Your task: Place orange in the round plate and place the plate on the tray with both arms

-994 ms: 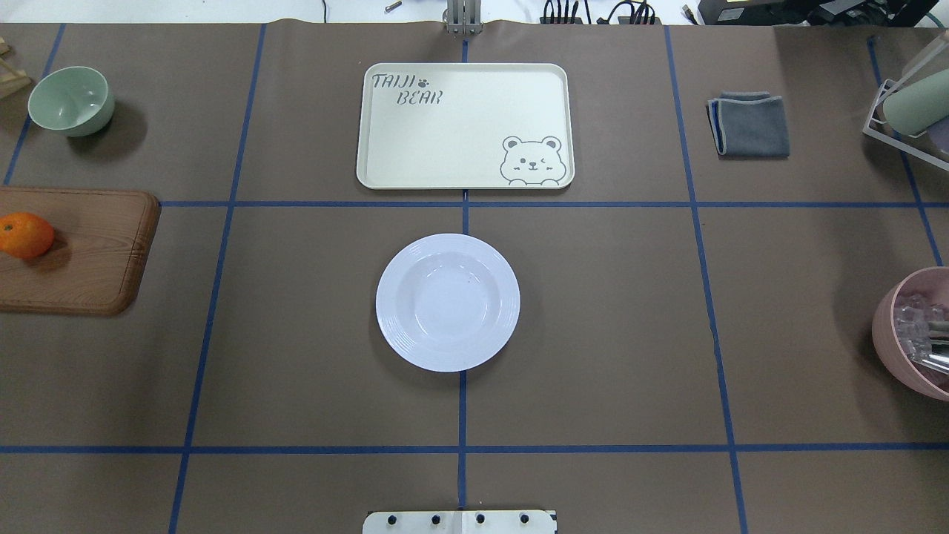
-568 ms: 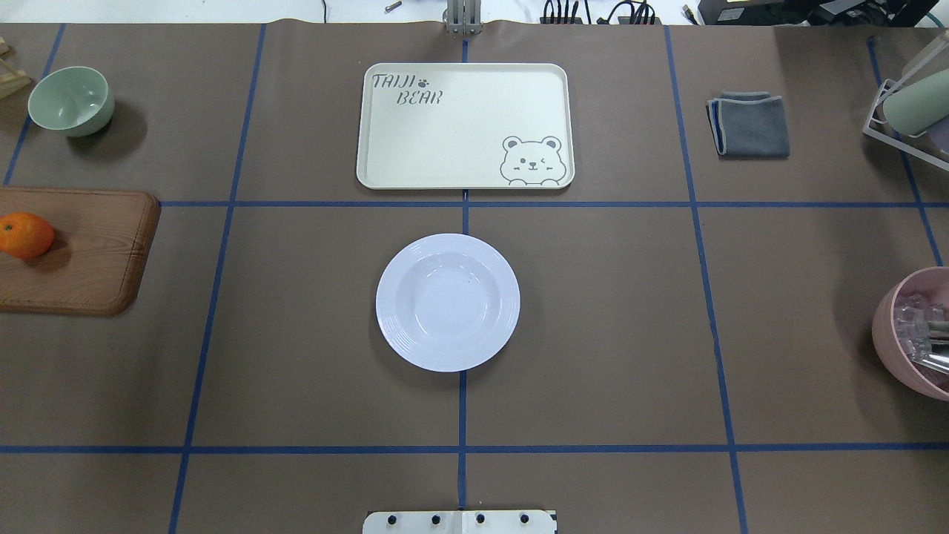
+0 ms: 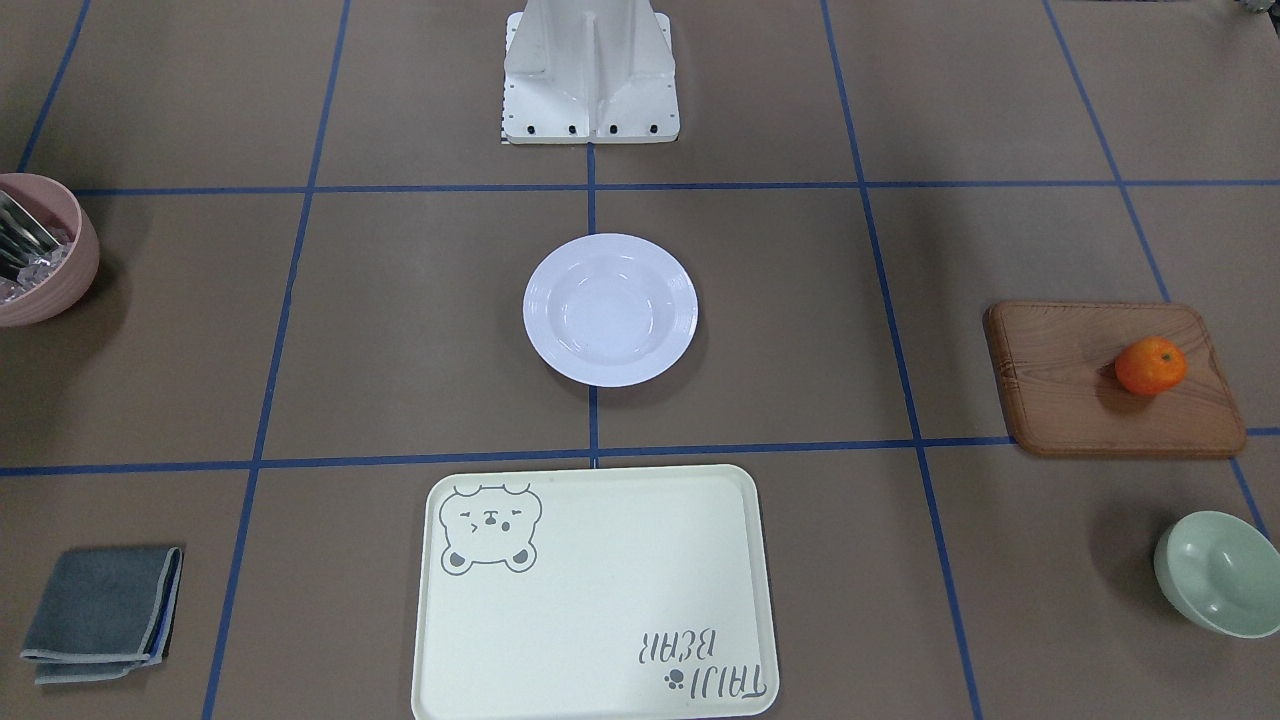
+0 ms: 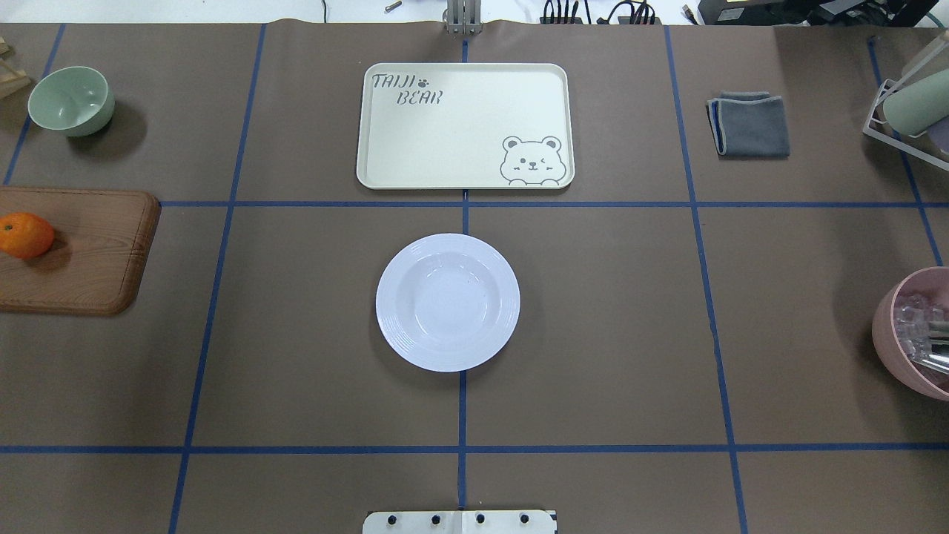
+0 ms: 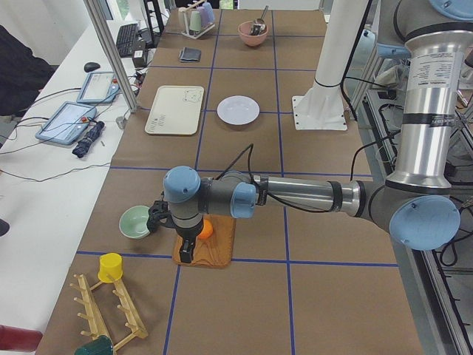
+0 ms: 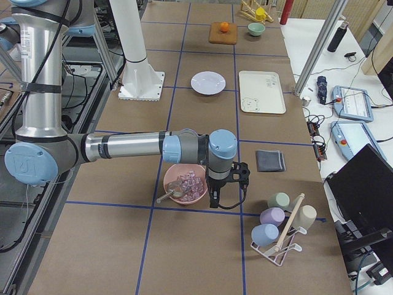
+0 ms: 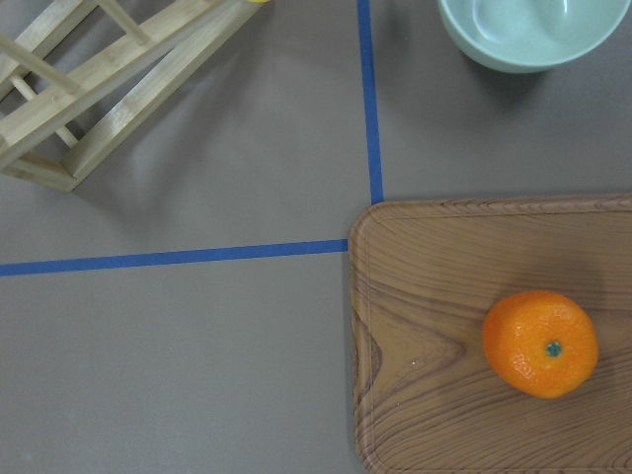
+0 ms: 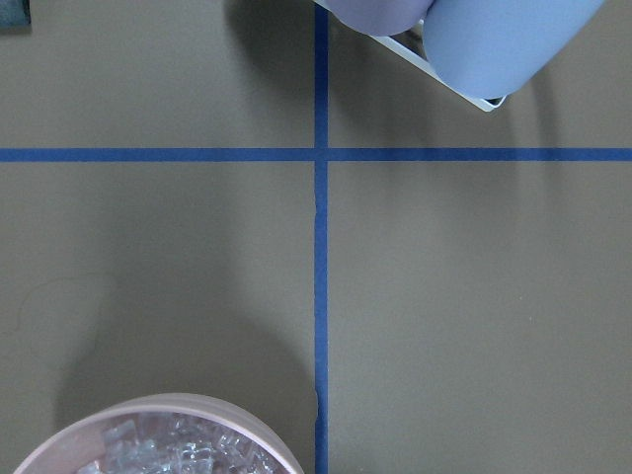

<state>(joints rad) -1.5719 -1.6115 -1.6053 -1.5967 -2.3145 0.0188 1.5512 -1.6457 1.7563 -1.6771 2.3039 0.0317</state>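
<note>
Nothing's done yet, far as I can see. The orange (image 4: 26,234) sits on the board (image 4: 89,259) at the left edge of the overhead view, well apart from the plate (image 4: 385,302). The plate lies empty at mid-frame on the bench (image 4: 593,334). The tray (image 4: 463,126) is at upper middle, bare too, near the plate but not touching, w/ a blue tape line between them.

The left gripper (image 5: 186,250) hangs over the board at lower centre of the left side view, just beside the orange. Its wrist cam looks straight down, w/ the orange off-centre at lower right. Its jaws stand wide open, and no fingers show in the wrist cam. The orange lies free on the board, so nothing's been picked up.

The right gripper (image 6: 221,195) hangs by the pink bowl (image 6: 184,184) at lower centre of the right side view, well apart from the plate. It's wide open too, and I see nothing in it.

So I'd say it's at the very start, approx. the approach to the orange. All steps are left:
- grab the orange
- carry it over and drop it in the plate
- both arms take the plate and set it on the tray
</note>
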